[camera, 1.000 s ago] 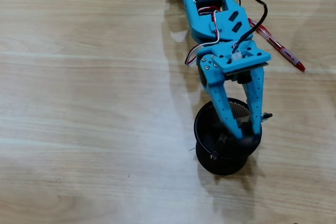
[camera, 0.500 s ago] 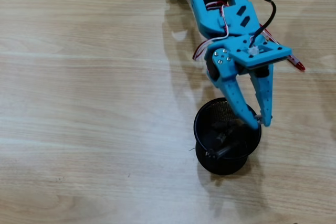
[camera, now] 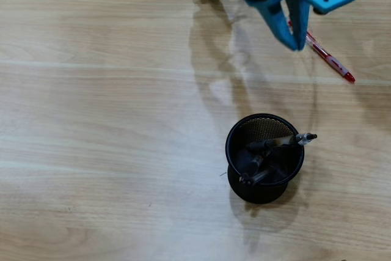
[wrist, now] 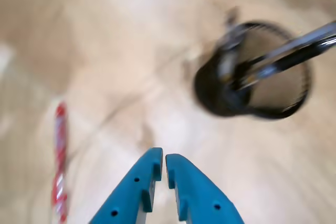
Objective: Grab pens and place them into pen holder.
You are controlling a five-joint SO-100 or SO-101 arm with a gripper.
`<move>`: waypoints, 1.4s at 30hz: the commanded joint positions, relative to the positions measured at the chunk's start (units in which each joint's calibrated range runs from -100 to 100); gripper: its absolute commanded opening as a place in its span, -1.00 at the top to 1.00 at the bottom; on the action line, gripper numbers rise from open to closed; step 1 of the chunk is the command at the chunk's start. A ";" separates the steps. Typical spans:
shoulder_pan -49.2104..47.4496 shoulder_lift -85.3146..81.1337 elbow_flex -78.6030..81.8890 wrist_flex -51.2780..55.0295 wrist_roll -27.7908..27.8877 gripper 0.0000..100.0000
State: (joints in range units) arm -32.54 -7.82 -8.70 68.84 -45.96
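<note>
The gripper (wrist: 161, 162) has its two blue jaws pinched down to a thin slit with nothing between them, and in the overhead view the gripper (camera: 297, 44) hangs up near the top edge, well apart from the pen holder (camera: 235, 131) and above it in the picture. Using the pen holder as the landmark: it's a round black mesh cup sitting on the wooden table (camera: 91, 120), and it's got a few pens in it already. One black-and-clear pen (camera: 287, 140) leans across the opening with its tip poking out over the right side of the rim, and there are at least two more dark pens (camera: 253, 163) lying lower down inside, kinda hard to separate since it's all dark in there. The red-and-white pen (camera: 328, 60) is lying flat on the table up and to the right of the holder, well apart from it, with its upper end tucked under the gripper in the overhead view. Wrist view is blurry, but the red-and-white pen (wrist: 59, 161) shows at the left and the pen holder (wrist: 210, 95) at the upper right.
</note>
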 commanded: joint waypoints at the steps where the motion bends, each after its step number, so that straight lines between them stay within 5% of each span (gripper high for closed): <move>1: -6.83 -3.69 -0.17 13.67 -0.07 0.95; 8: -20.00 0.30 -0.54 19.86 -0.43 0.95; 14: -29.69 3.70 -0.99 19.50 -6.61 0.96; 37: -29.60 15.08 -7.05 19.86 -19.18 0.94; 42: -30.06 18.56 -10.94 20.14 -20.64 0.56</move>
State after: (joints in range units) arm -63.03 9.86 -15.44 88.69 -66.19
